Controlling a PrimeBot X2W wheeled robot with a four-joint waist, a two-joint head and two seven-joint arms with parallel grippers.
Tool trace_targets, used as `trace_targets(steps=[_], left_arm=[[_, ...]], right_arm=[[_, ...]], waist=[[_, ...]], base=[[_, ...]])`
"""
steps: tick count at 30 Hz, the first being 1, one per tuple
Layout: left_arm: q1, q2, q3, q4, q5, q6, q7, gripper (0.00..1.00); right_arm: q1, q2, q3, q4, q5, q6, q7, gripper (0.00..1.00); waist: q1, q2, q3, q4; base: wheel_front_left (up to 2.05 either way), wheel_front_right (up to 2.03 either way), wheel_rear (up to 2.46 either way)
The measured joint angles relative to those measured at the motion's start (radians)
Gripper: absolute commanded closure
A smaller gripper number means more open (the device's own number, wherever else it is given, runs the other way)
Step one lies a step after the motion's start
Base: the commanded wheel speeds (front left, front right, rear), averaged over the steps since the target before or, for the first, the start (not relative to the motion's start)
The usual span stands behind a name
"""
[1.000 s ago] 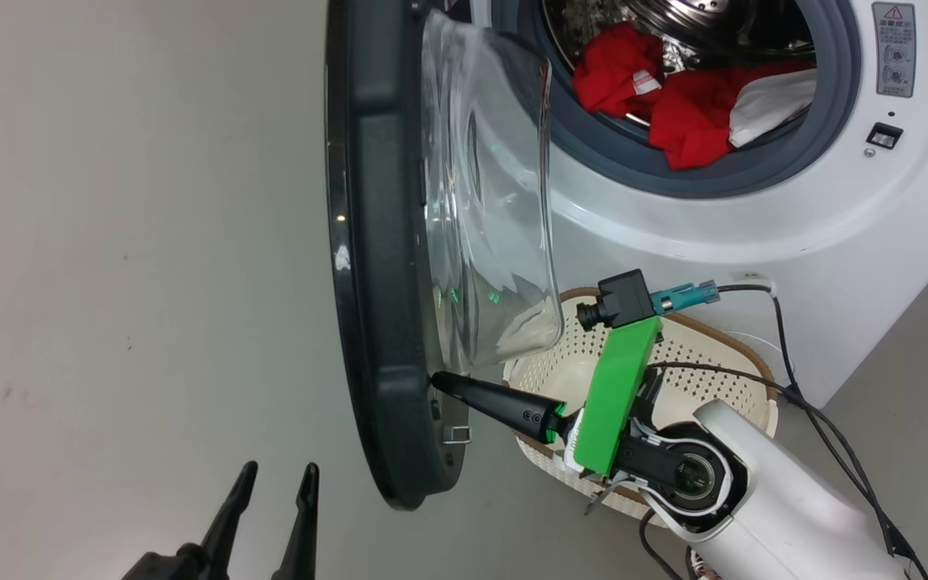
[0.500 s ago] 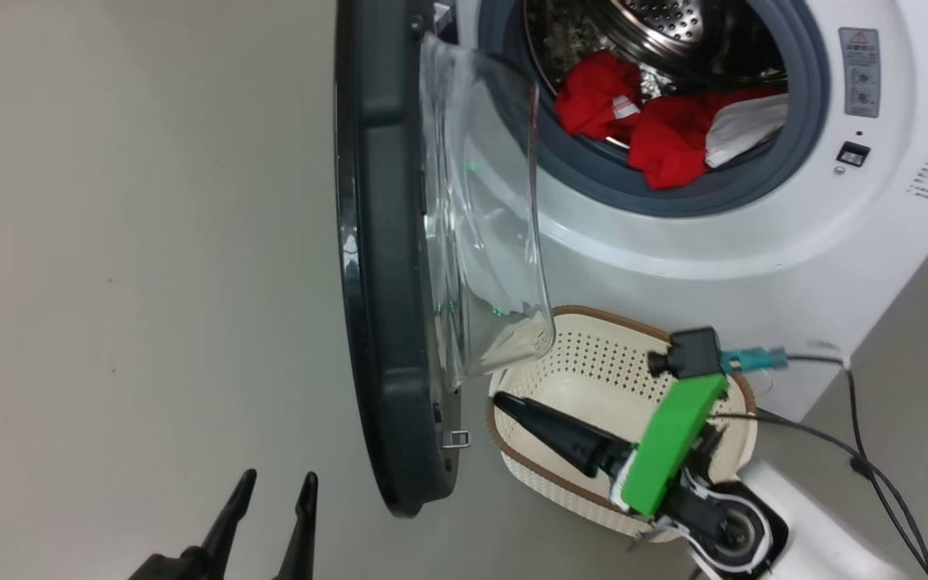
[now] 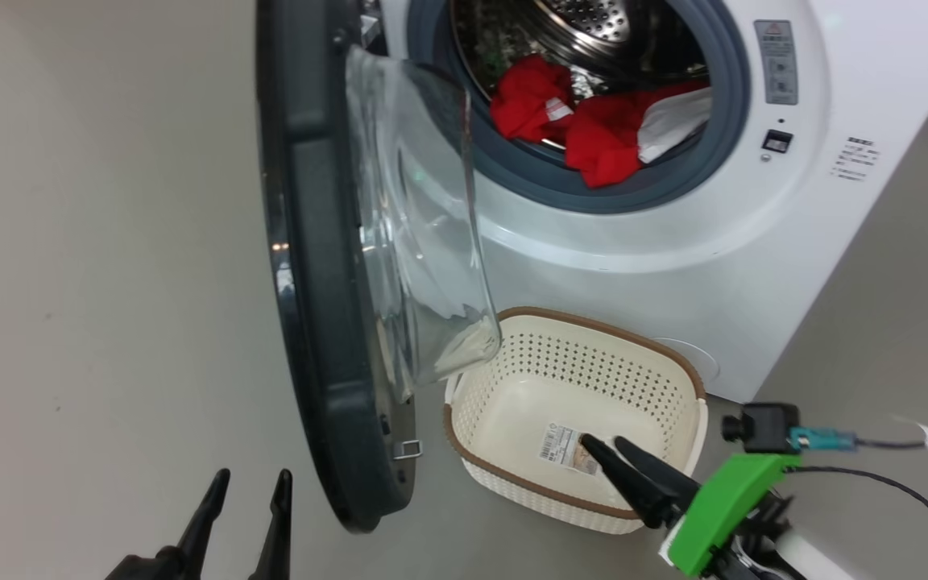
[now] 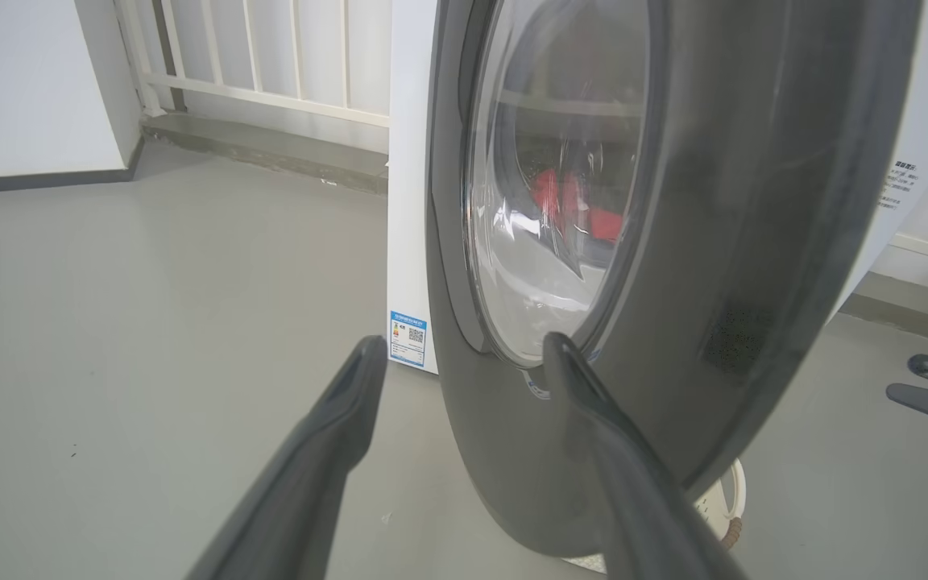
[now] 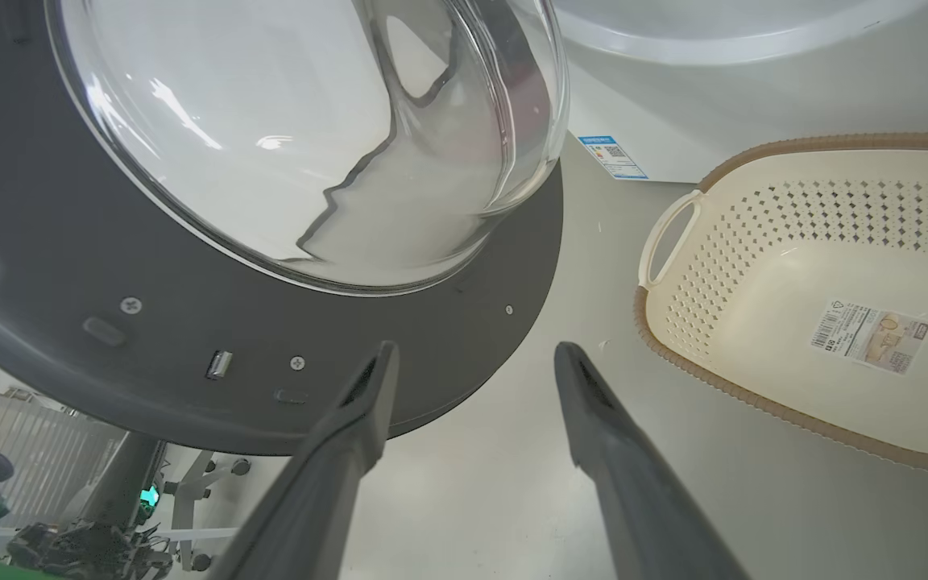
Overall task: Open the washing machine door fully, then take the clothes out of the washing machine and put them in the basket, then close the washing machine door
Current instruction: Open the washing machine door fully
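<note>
Robot's left hand (image 3: 253,477): two long black fingers (image 4: 327,467), smooth and matte, wide at the base and narrowing to blunt rounded tips, growing out of a black block (image 3: 162,562). Right hand (image 3: 602,440): the same kind of dark tapered fingers (image 5: 633,475), each with a flatter inner face. Behind them is a bright green plastic bracket (image 3: 718,511), slab-shaped with rounded corners, edged in white at its lower end. Above the bracket is a small black boxy camera (image 3: 764,427) with a short round lens. A teal plug (image 3: 822,441) enters the camera's back, trailing a thin black cable (image 3: 899,481) that carries a white tag (image 3: 925,433).
</note>
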Motion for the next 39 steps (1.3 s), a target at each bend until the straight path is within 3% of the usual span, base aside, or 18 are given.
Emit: trace_targets(steps=[7, 11, 16, 25, 30, 39], left_arm=[[0.001, 0.000, 0.003, 0.001, 0.000, 0.000, 0.000, 0.00], [0.011, 0.000, 0.005, 0.001, 0.000, 0.000, 0.000, 0.00], [0.020, 0.000, 0.007, 0.000, 0.000, 0.000, 0.000, 0.00], [0.020, 0.000, 0.005, 0.002, 0.000, 0.000, 0.000, 0.00], [0.020, 0.000, 0.003, 0.003, 0.000, 0.000, 0.000, 0.00], [0.020, 0.000, -0.001, 0.004, 0.000, 0.000, 0.000, 0.00]], right_arm=[[0.015, -0.034, 0.024, 0.086, -0.073, 0.000, -0.195, 0.00], [0.021, -0.035, -0.002, 0.142, -0.165, 0.000, -0.250, 0.00], [0.054, -0.003, -0.213, 0.127, -0.416, 0.000, -0.252, 0.00], [0.232, 0.144, -0.518, -0.023, -0.815, 0.000, -0.255, 0.00], [0.304, 0.207, -0.589, -0.067, -0.900, 0.000, -0.256, 0.00], [0.378, 0.240, -0.618, -0.050, -0.947, 0.000, -0.256, 0.00]], waist=[[0.0000, 0.0000, -0.007, -0.032], [0.0000, 0.0000, -0.014, -0.040], [0.0000, 0.0000, -0.015, -0.046], [0.0000, 0.0000, -0.024, -0.030], [0.0000, 0.0000, -0.030, -0.021], [0.0000, 0.0000, -0.028, -0.014]], base=[[0.00, 0.00, 0.00], [0.00, 0.00, 0.00], [0.00, 0.00, 0.00], [0.00, 0.00, 0.00], [0.00, 0.00, 0.00], [0.00, 0.00, 0.00]])
